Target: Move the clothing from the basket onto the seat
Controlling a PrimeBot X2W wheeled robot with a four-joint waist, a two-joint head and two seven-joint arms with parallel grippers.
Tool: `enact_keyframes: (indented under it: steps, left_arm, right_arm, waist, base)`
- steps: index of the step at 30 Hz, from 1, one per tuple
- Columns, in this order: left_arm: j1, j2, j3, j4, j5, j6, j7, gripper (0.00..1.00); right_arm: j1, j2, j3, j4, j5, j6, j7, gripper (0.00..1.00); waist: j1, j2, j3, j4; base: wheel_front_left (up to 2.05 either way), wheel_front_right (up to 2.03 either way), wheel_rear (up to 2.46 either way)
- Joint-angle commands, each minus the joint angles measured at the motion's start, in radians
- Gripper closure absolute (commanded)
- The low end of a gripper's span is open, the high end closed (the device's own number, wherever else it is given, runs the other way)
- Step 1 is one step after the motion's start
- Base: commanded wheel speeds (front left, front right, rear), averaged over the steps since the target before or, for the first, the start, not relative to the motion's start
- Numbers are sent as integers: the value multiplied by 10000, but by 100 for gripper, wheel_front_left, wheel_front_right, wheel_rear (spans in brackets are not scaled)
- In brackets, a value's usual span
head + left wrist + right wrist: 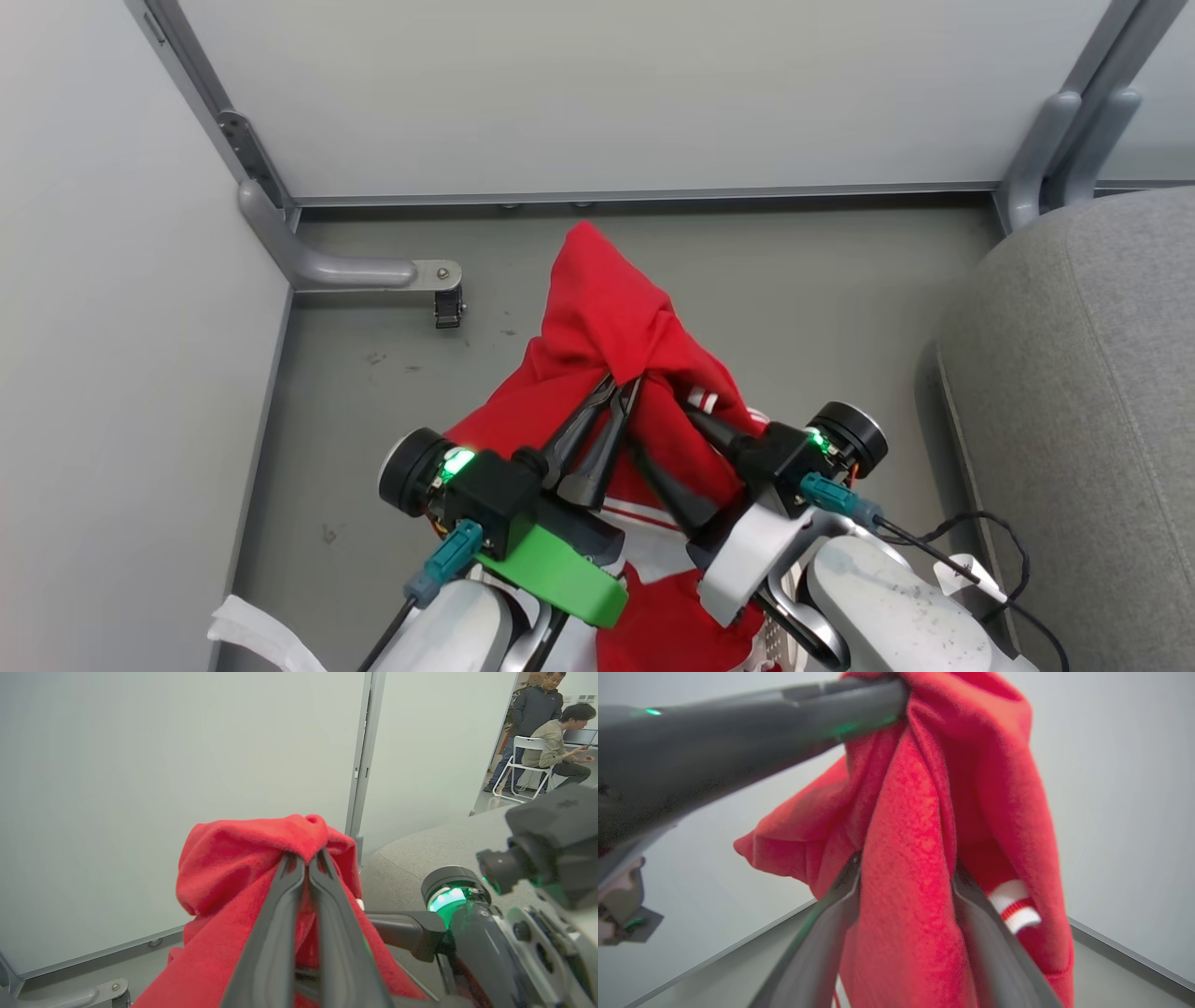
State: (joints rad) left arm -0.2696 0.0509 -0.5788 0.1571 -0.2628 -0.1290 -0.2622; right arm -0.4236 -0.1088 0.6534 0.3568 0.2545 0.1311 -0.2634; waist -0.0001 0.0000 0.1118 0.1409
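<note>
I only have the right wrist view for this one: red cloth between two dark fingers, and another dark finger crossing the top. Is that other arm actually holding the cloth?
Observer: Yes. In the head view the left gripper is shut on a bunch of the red garment, near its top.
Operator: Where is the seat from there?
Observer: The grey seat is off to the robot's right, beside the lifted garment and not under it.
Operator: Any other clothing in sight?
Observer: More red cloth, with white stripes, shows at the bottom of the head view.
</note>
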Motion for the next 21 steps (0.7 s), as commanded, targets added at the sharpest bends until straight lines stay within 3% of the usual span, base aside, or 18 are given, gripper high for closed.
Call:
enact_keyframes:
  steps: [1, 5, 6, 7, 8, 9, 21]
  left_arm:
    - [-132, 1, 24, -61, -106, -31, -40, 100]
    - [-52, 1, 180, -153, -116, -32, -40, 100]
    - [-39, -1, 213, -191, -72, -32, -40, 87]
    - [-6, 1, 299, -226, -18, -32, -41, 61]
    - [13, 0, 348, -255, 9, -32, -41, 15]
    - [45, 2, 406, -260, 30, -32, -41, 0]
    - [178, 6, 846, -39, 335, -32, -26, 0]
  right_arm:
    - [22, 17, -63, 66, 130, -7, -19, 100]
    - [277, 80, -274, -67, 283, -7, -19, 100]
    - [314, 78, -339, -127, 276, -8, -19, 100]
    - [372, 76, -423, -213, 287, -8, -19, 100]
    - [437, 77, -519, -293, 305, -8, -20, 100]
    - [508, 84, -606, -397, 324, -8, -19, 100]
    - [1124, 160, -1346, -1322, 373, -8, -20, 100]
  waist:
    - [1, 0, 32, 89]
    - [1, 0, 49, -2]
    - [1, 0, 56, -51]
    - [1, 0, 66, -141]
    - [1, 0, 74, -210]
    - [1, 0, 79, -305]
    - [1, 0, 211, -2681]
  base:
    - [0, 0, 0]
    - [0, 0, 0]
    - [0, 0, 0]
    - [0, 0, 0]
    - [0, 0, 0]
    - [0, 0, 0]
    - [0, 0, 0]
